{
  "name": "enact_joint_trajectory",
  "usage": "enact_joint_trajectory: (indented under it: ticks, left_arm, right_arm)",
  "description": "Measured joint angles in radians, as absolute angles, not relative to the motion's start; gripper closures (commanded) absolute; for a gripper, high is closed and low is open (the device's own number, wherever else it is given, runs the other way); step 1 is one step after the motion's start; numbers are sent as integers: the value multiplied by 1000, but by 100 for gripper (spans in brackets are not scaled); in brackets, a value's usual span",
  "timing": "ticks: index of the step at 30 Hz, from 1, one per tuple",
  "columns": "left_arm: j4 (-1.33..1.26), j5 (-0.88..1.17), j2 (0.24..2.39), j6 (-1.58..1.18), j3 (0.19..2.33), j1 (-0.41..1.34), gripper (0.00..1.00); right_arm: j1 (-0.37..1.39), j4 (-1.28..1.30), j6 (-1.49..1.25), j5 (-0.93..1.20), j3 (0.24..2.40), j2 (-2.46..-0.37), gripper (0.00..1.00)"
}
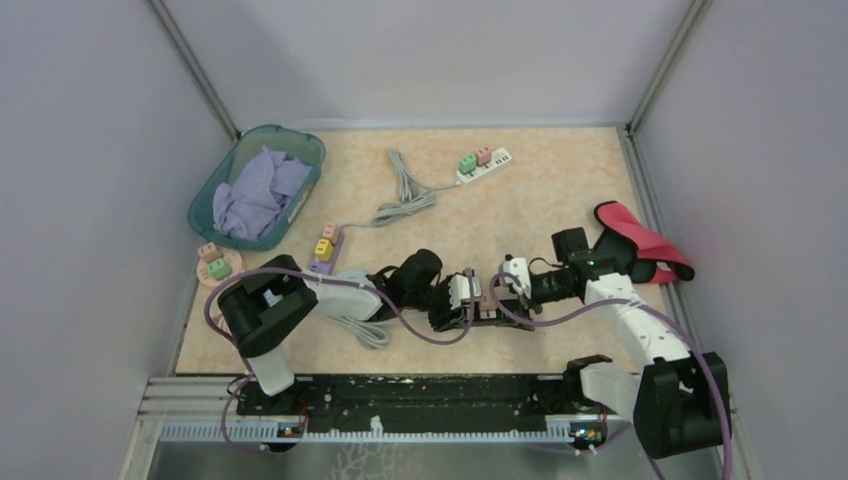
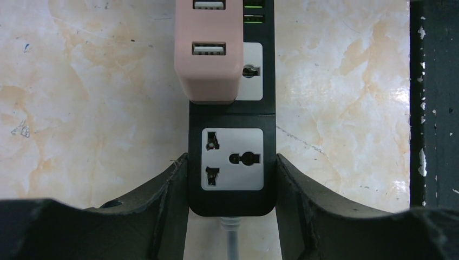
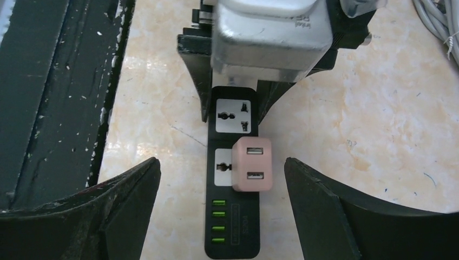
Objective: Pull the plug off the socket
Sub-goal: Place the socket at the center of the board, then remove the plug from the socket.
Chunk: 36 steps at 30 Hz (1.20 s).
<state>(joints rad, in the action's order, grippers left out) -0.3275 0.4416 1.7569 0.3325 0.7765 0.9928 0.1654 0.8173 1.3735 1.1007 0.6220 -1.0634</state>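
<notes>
Clamping cable end of black power strip (image 2: 233,116), left end effector (image 2: 231,160) low, right end effector (image 3: 222,162) apart around pink plug (image 3: 251,170)

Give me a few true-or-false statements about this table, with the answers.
1. A pink plug sits in the black strip. True.
2. The left fingers clamp the strip at its cable end. True.
3. The right fingers squeeze the plug. False: they stand open on either side of it, not touching.
4. The basket holds red cloth. False: the cloth in it is purple.
</notes>
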Motion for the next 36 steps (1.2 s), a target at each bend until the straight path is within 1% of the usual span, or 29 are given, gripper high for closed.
enact_joint_trajectory:
  ticks: [5,7,8,9,13,15,19,24,28,31,33,36]
  left_arm:
    - [-406,413,1760,306,745,1019,32]
    - [-466,411,1759,286,719,1021,19]
    - [-493,408,1757,279,707,1021,14]
    - [-535,405,1752,264,685,1021,12]
    - [-694,385,1731,228,593,1021,11]
    - [-746,379,1722,215,563,1021,1]
    - [-806,360,1687,199,537,1021,0]
    - [-867,320,1589,185,477,1021,0]
    - [-919,255,1532,159,430,1021,0]
    - [-952,244,1530,152,395,1021,0]
    - [-960,263,1536,154,383,1021,3]
    - [-979,308,1567,159,384,1021,8]
  right_arm:
    - [232,727,1302,1038,622,-1093,20]
    - [241,702,1278,1018,622,-1098,22]
    - [242,690,1269,1008,622,-1101,23]
    - [242,680,1258,1000,622,-1103,24]
    - [244,652,1233,978,622,-1109,31]
    - [250,636,1219,967,622,-1117,34]
    - [287,606,1189,932,622,-1150,38]
    - [312,569,1150,889,616,-1170,45]
    - [319,559,1136,872,615,-1178,52]
    - [338,556,1129,860,615,-1193,61]
    - [345,556,1125,856,615,-1201,68]
    - [347,550,1126,855,616,-1206,84]
